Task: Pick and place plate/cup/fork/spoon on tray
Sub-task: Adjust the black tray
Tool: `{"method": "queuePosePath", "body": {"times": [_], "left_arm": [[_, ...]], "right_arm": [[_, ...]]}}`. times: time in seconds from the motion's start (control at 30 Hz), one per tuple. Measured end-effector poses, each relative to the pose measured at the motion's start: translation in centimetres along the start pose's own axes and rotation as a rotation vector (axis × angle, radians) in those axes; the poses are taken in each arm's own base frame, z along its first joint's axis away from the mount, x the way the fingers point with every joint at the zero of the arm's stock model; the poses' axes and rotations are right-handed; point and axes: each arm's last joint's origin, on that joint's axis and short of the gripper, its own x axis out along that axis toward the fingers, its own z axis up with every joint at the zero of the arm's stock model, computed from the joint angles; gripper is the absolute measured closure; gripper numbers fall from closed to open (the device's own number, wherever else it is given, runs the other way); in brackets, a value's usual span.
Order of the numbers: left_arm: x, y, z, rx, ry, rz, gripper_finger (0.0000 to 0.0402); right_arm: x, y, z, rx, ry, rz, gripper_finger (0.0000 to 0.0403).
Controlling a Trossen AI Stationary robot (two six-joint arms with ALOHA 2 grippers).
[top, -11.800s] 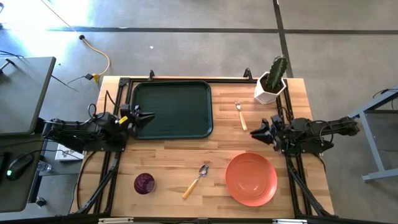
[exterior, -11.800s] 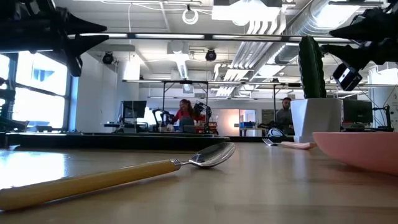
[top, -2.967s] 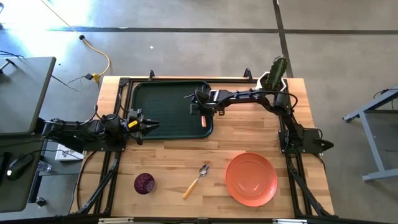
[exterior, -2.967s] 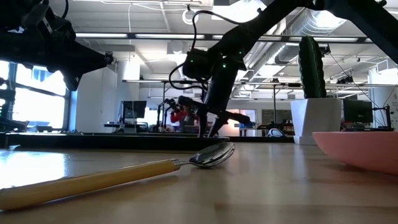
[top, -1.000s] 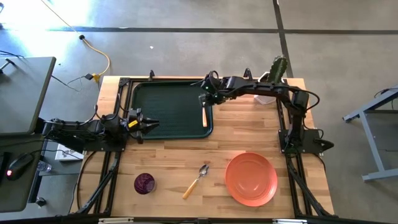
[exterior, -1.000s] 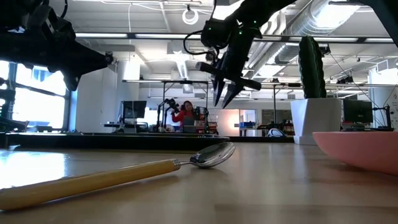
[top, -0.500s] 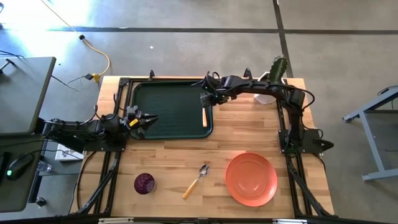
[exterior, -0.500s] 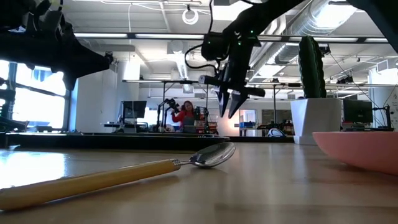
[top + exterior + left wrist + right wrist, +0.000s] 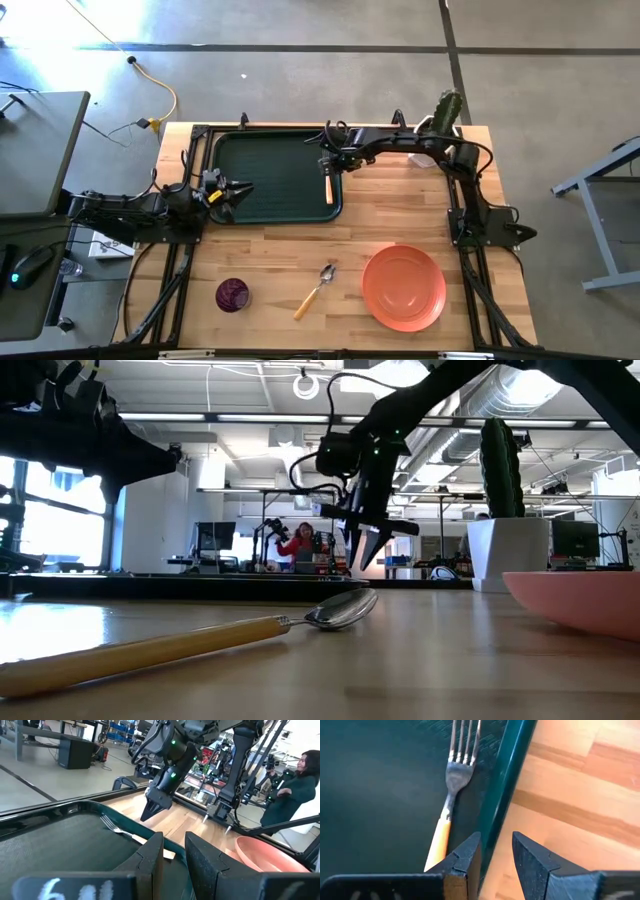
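The dark green tray (image 9: 262,172) lies at the table's far left. The fork (image 9: 328,189) lies flat in it along the right rim, and shows in the right wrist view (image 9: 451,785) and the left wrist view (image 9: 116,829). My right gripper (image 9: 325,164) hangs open and empty just above the tray's right rim (image 9: 507,785), near the fork's tines. My left gripper (image 9: 239,191) is open and empty over the tray's left part. The purple cup (image 9: 232,294), the spoon (image 9: 316,288) and the salmon plate (image 9: 404,288) lie on the near half of the table.
A white pot with a cactus (image 9: 439,131) stands at the far right corner, beside my right arm. In the low view the spoon (image 9: 200,640) lies close in front and the plate's rim (image 9: 580,600) is at the right. People show in the room beyond.
My right gripper has come down toward the tray's right rim and gone a little toward the table's left edge, open and empty. The fork has gone from the bare table into the tray. My left gripper has come down a little over the tray's left part.
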Motion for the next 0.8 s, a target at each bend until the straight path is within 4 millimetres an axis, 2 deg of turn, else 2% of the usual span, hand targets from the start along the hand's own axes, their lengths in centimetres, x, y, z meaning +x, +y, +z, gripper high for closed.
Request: {"method": "queuePosePath", "body": {"times": [0.2,0.6,0.8], "left_arm": [[0.0,0.0,0.0,-0.001,0.001,0.0,0.033],[0.0,0.0,0.0,0.003,0.001,0.0,0.033],[0.0,0.0,0.0,0.006,0.001,-0.001,0.033]], "right_arm": [[1.4,-0.2,0.4,0.01,-0.018,-0.013,0.03],[2.9,-1.0,1.5,0.038,-0.048,-0.037,0.03],[3.3,-1.3,1.3,0.043,-0.022,-0.057,0.03]]}}
